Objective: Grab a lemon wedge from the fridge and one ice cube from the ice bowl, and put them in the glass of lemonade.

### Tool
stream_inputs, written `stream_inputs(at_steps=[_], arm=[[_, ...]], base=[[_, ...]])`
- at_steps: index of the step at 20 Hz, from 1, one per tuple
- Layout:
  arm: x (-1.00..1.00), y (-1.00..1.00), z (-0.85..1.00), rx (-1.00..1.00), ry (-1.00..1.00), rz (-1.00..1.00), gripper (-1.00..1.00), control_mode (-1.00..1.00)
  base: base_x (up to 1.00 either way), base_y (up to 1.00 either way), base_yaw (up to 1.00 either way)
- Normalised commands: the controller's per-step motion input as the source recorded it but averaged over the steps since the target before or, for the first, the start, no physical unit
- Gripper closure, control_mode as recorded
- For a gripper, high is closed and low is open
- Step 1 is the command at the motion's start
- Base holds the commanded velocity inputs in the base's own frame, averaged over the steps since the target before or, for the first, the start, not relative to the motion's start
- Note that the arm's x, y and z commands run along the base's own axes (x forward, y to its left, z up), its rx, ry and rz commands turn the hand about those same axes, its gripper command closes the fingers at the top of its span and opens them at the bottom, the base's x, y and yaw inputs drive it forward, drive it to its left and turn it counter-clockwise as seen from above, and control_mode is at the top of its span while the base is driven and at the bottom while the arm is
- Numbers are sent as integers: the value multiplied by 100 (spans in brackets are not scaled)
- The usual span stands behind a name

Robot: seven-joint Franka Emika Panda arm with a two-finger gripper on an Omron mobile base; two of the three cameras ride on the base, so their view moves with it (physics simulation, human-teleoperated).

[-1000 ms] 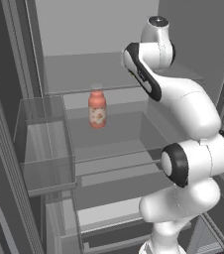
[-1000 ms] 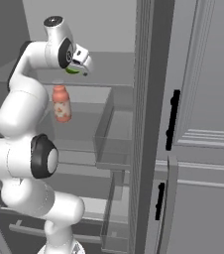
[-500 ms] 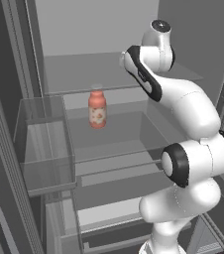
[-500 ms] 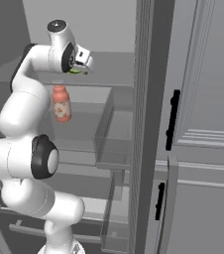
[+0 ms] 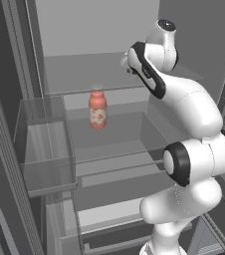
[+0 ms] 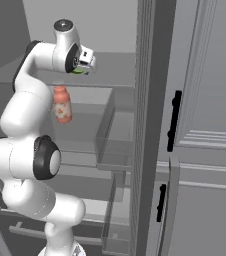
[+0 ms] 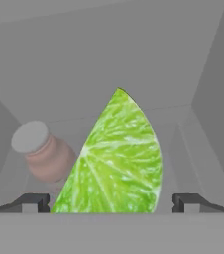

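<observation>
Green wedge (image 7: 115, 158) sits between the spread gripper (image 7: 111, 202) fingers inside the fridge (image 5: 50, 164); bottle (image 7: 45, 155) stands beyond, lower-left.

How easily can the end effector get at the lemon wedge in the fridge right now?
Probably yes. In the hand view the lemon wedge sits between the open fingers of the end effector, nothing in between. The bottle stands below and off to one side.

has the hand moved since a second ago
Yes, slightly: in the right base view the hand has shifted right, toward the fridge door edge, with the lemon wedge.
</observation>
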Motion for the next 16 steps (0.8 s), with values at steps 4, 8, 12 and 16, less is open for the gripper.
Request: stream_inputs(at_steps=[4,8,12,16], arm=[[-3,0,-18,0,3,6,100,-100],[-3,2,-6,0,2,3,100,-100],[-11,0,0,0,0,1,100,-100],[-18,0,0,0,0,0,100,-100]], base=[[0,0,0],[0,0,0],[0,0,0],[0,0,0]])
